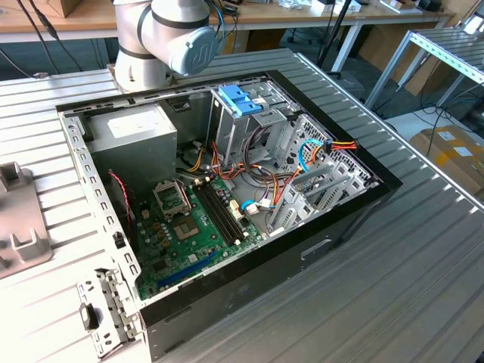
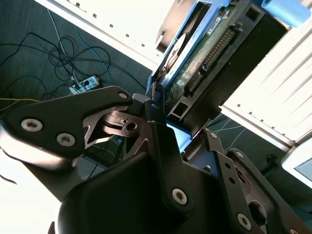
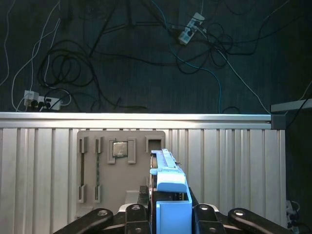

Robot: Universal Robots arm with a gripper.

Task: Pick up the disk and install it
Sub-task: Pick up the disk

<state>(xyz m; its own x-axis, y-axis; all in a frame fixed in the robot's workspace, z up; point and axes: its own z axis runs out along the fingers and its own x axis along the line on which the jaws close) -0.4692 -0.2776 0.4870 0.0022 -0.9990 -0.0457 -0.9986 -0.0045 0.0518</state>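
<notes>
while on edge, the disk tight in the gripper

The disk was a flat rectangular drive with a dark body framed by bright blue plastic rails. In the first wrist view it stood on edge with its thin blue side and blue tab towards the camera, clamped on its two broad faces by the gripper and held over the ribbed metal table. In the second wrist view its green circuit-board face and a row of connector pins showed, with a blue rail running along one long edge
</notes>
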